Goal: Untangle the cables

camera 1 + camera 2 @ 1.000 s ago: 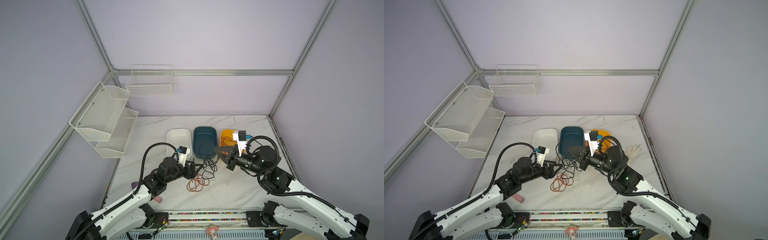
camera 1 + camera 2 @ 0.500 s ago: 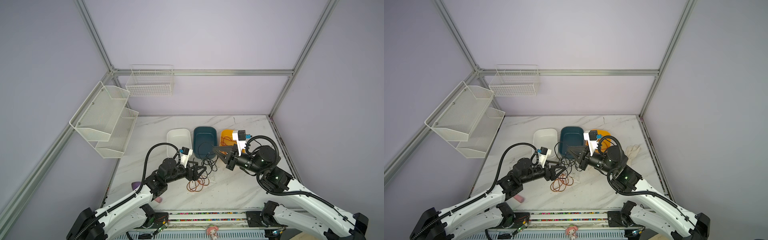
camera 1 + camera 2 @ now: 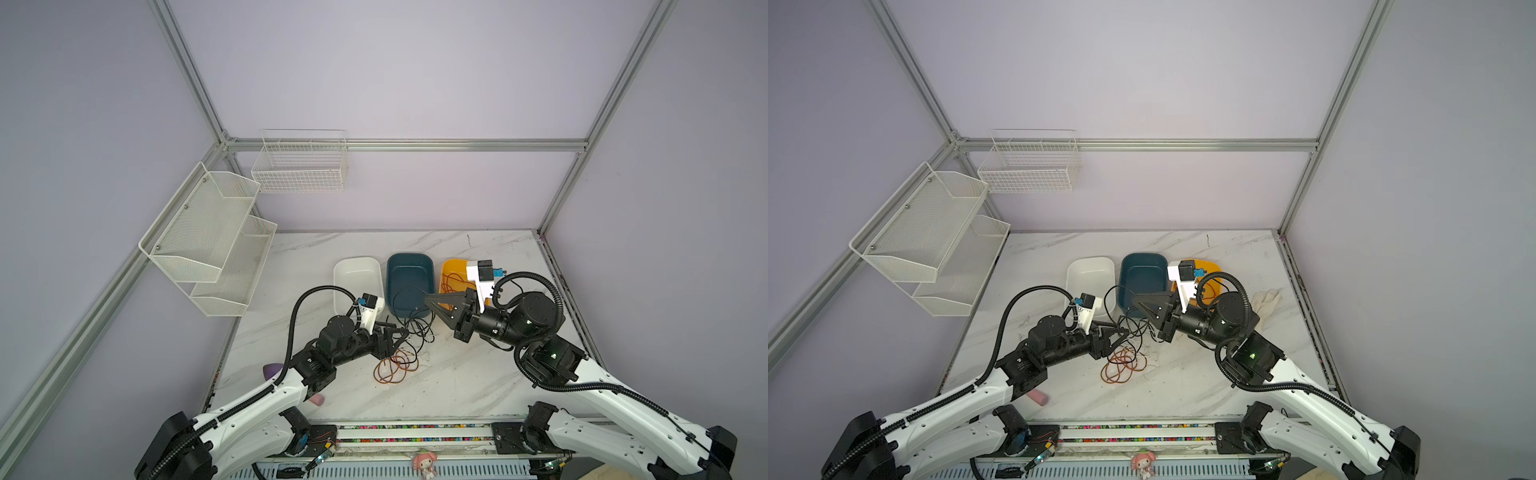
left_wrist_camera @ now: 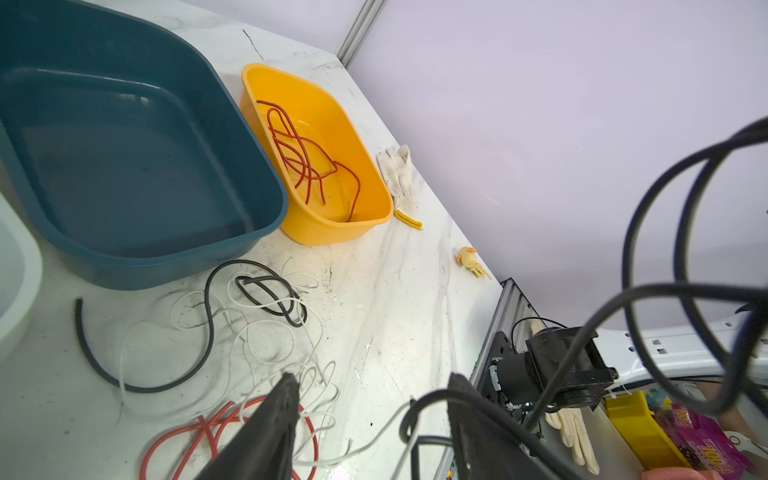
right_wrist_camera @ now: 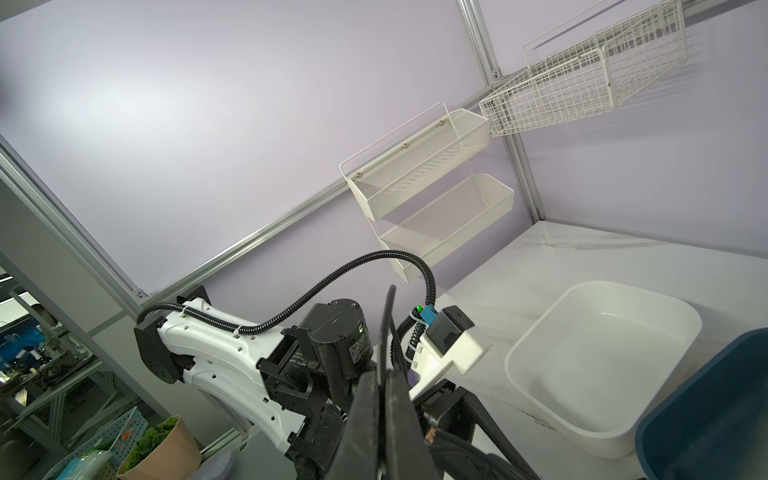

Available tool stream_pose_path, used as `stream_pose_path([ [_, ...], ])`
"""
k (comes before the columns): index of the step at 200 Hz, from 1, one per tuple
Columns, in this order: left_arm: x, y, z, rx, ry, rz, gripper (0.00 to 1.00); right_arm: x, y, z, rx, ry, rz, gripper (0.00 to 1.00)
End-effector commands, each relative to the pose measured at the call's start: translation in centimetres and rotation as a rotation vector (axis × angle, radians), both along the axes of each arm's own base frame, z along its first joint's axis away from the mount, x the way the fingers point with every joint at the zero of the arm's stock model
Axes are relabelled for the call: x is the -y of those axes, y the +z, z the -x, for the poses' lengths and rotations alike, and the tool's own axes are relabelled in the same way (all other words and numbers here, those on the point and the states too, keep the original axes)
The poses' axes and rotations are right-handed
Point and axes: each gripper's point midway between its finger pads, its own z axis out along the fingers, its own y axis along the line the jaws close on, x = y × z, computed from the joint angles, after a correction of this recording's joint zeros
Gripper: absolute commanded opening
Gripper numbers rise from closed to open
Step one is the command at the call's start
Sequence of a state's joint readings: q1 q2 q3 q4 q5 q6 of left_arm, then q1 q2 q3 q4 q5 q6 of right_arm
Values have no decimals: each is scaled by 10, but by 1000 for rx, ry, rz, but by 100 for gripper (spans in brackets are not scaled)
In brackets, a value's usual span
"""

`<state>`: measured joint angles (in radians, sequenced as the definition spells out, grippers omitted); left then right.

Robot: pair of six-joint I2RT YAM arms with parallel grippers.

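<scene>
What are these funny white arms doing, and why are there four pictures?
They are two robot arms with pinching grippers, working at a marble table. Two pictures look down from above. The other two come from small cameras on the arms' wrists. On the table stand a white tub, a blue tub and a yellow tub with a red cable inside. In front lies a tangle of red, white and black cables. The right gripper is shut on a black cable and holds it up. The left gripper is open, just above the tangle.
</scene>
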<state>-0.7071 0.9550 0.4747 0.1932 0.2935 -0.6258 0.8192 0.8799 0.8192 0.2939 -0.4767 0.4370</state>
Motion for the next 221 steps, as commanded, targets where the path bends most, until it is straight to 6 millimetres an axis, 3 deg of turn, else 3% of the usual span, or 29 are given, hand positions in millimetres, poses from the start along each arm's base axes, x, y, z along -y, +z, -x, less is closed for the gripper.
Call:
stream_pose_path([
  [1, -10, -4, -4, 22, 53, -5, 53, 0, 9, 11, 25, 49, -47, 0],
  [66, -7, 7, -3, 47, 45, 49, 33, -1, 5, 15, 17, 77, -63, 0],
  [125, -10, -4, -2, 22, 53, 19, 6, 10, 8, 5, 29, -22, -57, 0],
  [184, -14, -5, -3, 26, 75, 21, 0, 15, 9, 2, 32, -55, -49, 0],
  [221, -24, -13, 0, 3, 106, -16, 0, 44, 18, -16, 6, -256, -66, 0],
])
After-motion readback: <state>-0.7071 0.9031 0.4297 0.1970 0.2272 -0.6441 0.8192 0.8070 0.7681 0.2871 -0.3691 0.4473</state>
